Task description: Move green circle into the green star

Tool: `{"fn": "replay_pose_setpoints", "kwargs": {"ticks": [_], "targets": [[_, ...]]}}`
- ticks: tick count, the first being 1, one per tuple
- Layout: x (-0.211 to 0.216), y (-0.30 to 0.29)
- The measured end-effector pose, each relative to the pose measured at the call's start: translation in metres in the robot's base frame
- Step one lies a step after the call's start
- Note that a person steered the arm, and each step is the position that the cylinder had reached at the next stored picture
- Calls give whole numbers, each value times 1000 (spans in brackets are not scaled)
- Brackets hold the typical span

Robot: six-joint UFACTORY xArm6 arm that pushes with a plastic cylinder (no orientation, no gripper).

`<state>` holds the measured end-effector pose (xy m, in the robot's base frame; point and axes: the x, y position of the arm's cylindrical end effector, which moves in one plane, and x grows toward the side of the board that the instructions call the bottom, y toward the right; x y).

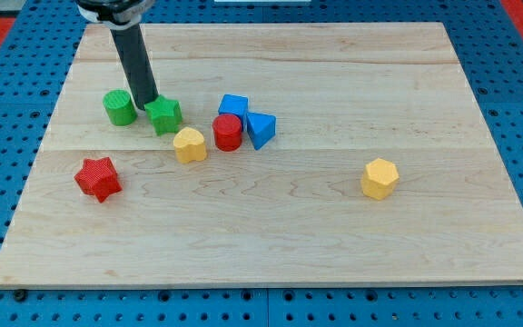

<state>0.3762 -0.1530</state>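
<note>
The green circle (119,107) stands at the view's upper left on the wooden board (334,236). The green star (164,115) lies just to its right. My tip (147,107) comes down between the two green blocks, close against the star's left edge and a small gap right of the circle. The rod rises from there toward the view's top left.
A yellow heart-like block (189,144), a red cylinder (228,132), a blue cube (233,106) and a blue triangular block (261,129) cluster right of the star. A red star (97,178) lies at the lower left. A yellow hexagon (379,178) sits at the right.
</note>
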Motion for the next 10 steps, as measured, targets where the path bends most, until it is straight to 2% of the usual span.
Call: {"fn": "replay_pose_setpoints", "kwargs": {"ticks": [1,2,3,4,5,6,7,8,9,10], "targets": [[23,23],[1,-3],[-47,4],[-72,-11],[-68,-83],[-61,-97],[8,-82],[12,-62],[-8,-64],[-8,-5]]}}
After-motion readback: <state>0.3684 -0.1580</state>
